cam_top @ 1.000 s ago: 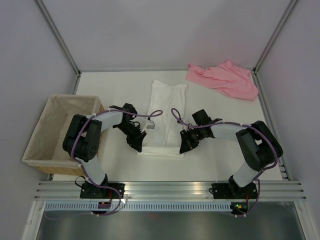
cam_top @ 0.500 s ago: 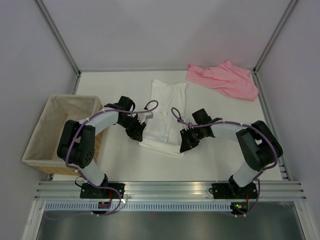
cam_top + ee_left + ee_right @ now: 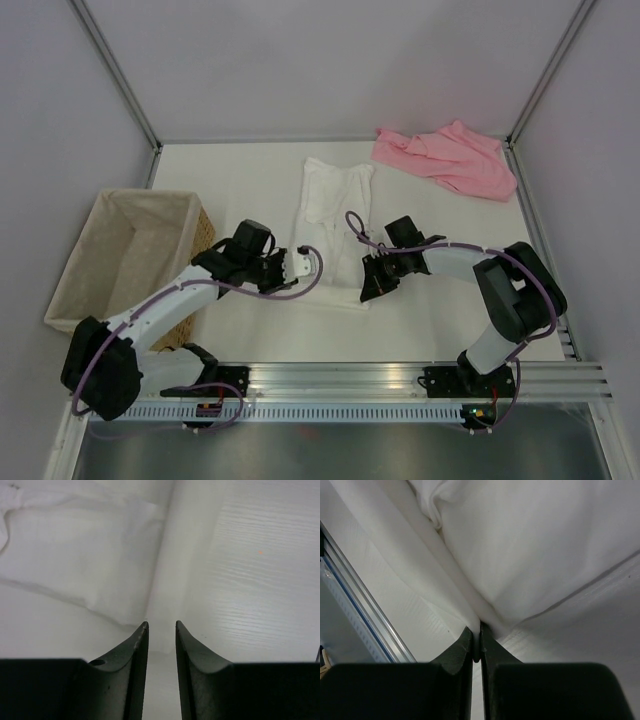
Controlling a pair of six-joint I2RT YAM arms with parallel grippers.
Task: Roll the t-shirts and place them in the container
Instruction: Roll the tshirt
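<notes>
The white t-shirt (image 3: 330, 215) lies folded into a long strip at the middle of the table, and it fills the left wrist view (image 3: 85, 555) and the right wrist view (image 3: 535, 545). My right gripper (image 3: 371, 287) (image 3: 476, 631) is shut on its near right corner, with cloth pinched between the jaws. My left gripper (image 3: 297, 266) (image 3: 161, 625) points at the shirt's left edge near the front. Its jaws stand a narrow gap apart, with the folded edge just past the tips. The pink t-shirt (image 3: 445, 158) lies crumpled at the far right corner.
A cloth-lined wicker basket (image 3: 150, 196) stands at the left, close to the left arm. An aluminium rail (image 3: 340, 380) runs along the near table edge and shows in the right wrist view (image 3: 355, 595). Grey walls and frame posts enclose the table.
The left arm has swung round low, and its gripper rose and turned by the shirt's near left corner. The near hem shifted slightly away. The right gripper stayed put and tightened.
</notes>
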